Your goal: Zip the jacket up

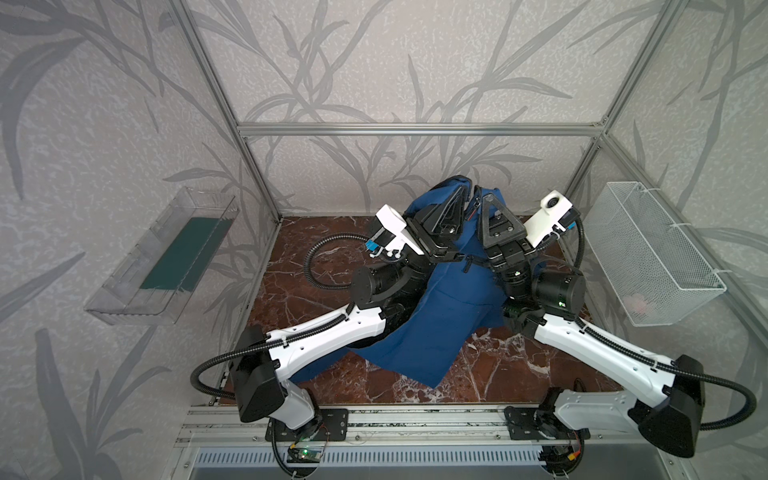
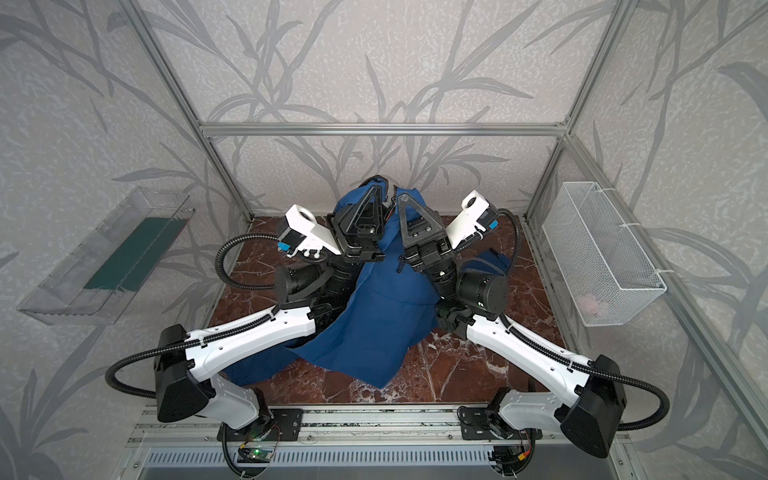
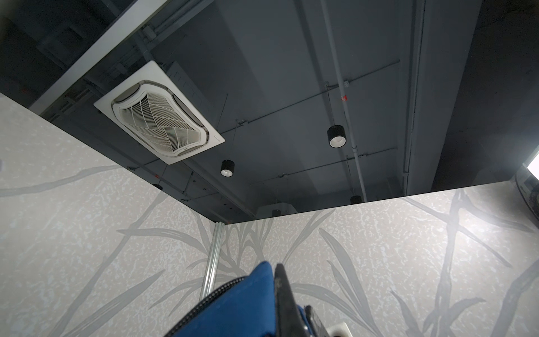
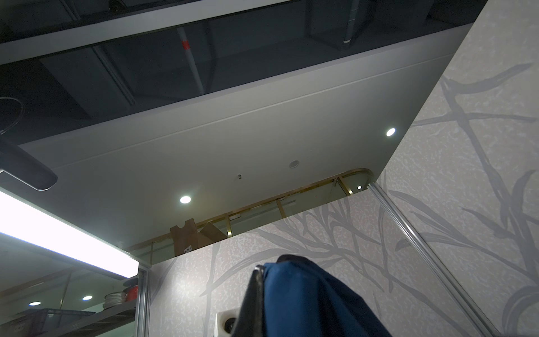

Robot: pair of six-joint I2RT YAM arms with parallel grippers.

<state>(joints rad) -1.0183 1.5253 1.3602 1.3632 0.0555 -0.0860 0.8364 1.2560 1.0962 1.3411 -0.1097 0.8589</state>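
Aloft, left hand (image 1: pixel 462 188), right hand (image 1: pixel 490 198), pinching jacket (image 1: pixel 432 324)

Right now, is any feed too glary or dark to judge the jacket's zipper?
In both top views: evenly lit, jacket sharp, no glare. Left wrist view: mostly dark ceiling, zipper teeth readable, small glare from a lamp. Right wrist view: light strip blown out, jacket cloth dim and soft.
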